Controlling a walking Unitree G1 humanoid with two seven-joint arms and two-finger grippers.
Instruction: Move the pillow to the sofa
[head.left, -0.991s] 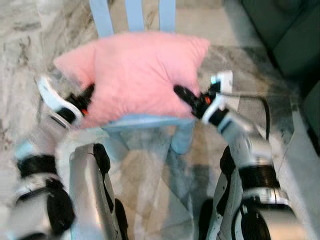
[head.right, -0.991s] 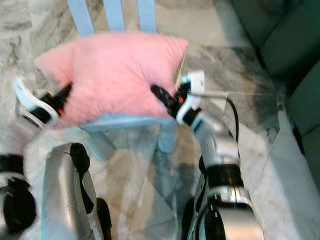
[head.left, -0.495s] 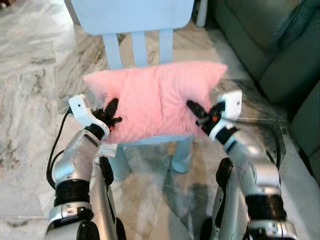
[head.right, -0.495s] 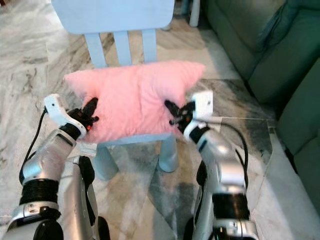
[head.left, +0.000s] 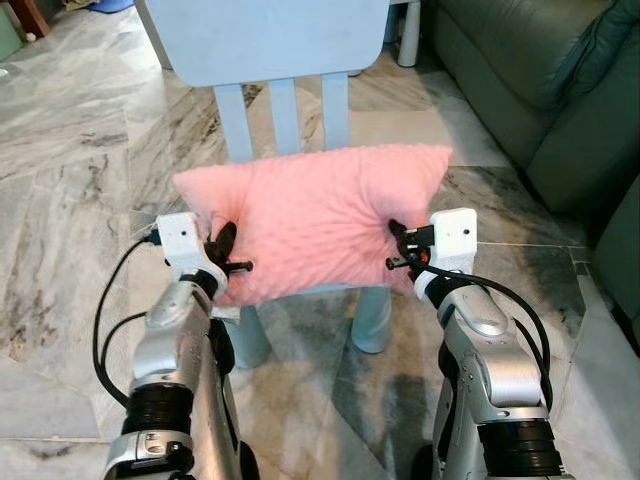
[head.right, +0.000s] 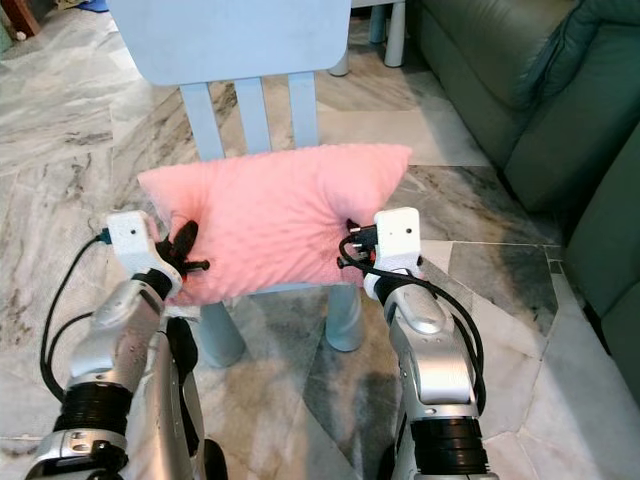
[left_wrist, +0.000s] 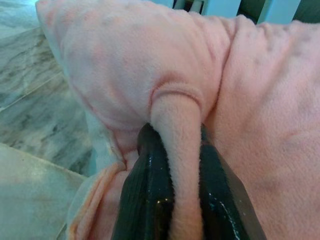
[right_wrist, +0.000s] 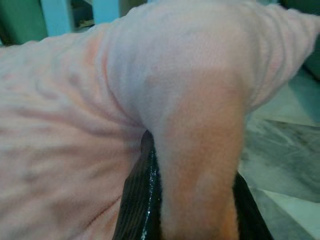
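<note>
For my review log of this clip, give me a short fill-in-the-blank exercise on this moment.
1. Both grippers pinch folds of the ____ pillow.
2. The pillow sits above the seat of a light blue ____.
3. The left gripper is ____ on the pillow.
4. The sofa is on the robot's ____ side.

Missing words: pink; chair; shut; right

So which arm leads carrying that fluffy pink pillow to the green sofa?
Right, probably: the green sofa lies on its side. Both right gripper and left gripper pinch the fluffy pink pillow.
</note>
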